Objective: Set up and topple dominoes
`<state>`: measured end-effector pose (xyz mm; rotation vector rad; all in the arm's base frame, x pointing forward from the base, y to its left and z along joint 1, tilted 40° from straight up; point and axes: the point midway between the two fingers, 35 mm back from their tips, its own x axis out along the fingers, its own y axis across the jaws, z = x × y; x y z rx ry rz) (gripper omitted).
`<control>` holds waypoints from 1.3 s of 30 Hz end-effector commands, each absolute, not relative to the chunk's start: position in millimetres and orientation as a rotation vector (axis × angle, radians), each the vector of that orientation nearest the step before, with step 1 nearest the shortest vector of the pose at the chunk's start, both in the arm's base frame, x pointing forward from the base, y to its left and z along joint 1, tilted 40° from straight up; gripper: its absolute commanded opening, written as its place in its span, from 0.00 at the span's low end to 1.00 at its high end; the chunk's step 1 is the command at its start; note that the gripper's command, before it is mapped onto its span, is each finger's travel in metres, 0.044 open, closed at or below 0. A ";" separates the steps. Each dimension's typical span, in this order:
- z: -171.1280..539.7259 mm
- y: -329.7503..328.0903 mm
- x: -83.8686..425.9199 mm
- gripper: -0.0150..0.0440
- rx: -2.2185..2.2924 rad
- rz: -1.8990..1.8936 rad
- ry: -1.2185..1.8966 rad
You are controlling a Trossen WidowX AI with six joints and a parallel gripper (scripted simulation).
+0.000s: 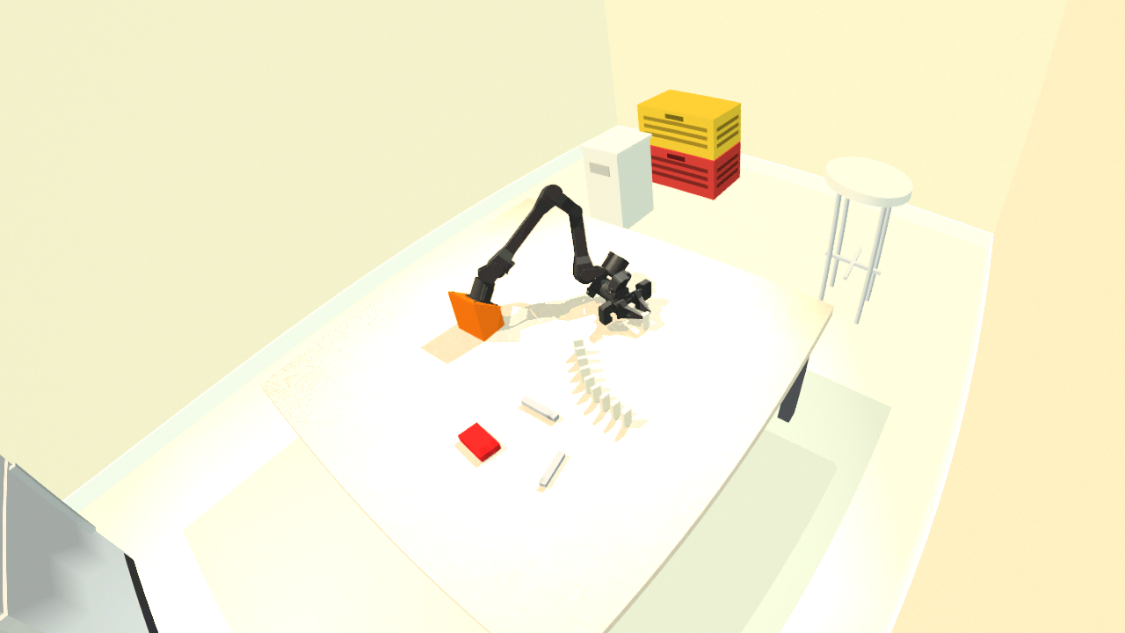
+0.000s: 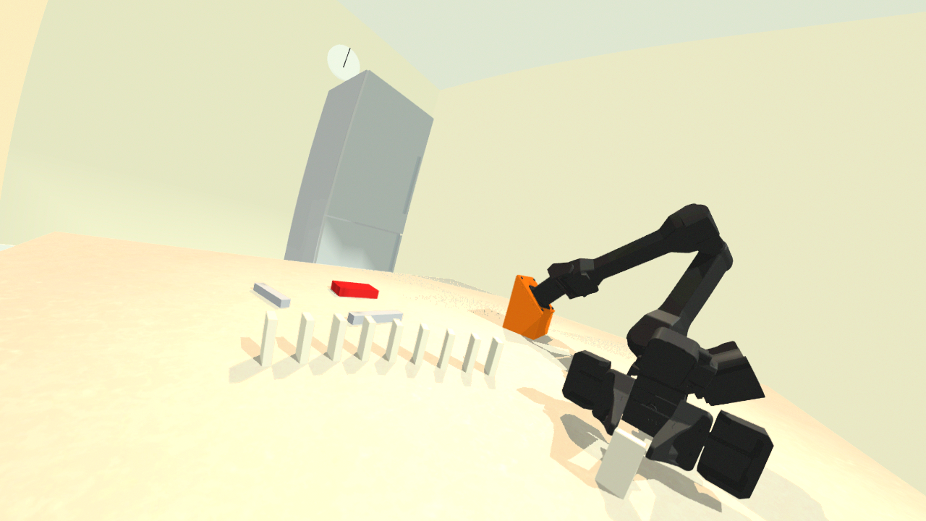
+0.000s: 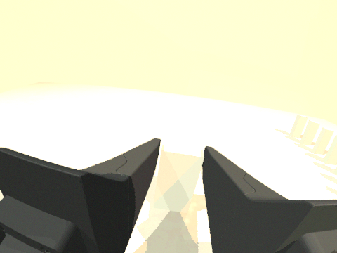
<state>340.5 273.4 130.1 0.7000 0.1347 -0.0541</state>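
Several cream dominoes stand upright in a curved row, from the end nearest the arm to the far end. Part of the row shows at the right edge of the wrist view. My gripper is low over the table, its fingers slightly apart around another cream domino. A thin gap shows beside that domino's left edge in the wrist view, so the fingers look just open. It is upright at table level, well apart from the row's arm-side end. Its base contact is hard to make out.
Two pale grey bars lie on the table, one near the row and one farther off. A red block lies near them. The arm's orange base stands behind.
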 end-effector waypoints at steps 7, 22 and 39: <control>130.3 272.9 340.7 0.88 0.705 -0.058 0.131; 168.2 241.0 345.5 1.00 0.699 -0.054 0.133; 142.5 250.8 424.5 1.00 0.313 0.175 0.851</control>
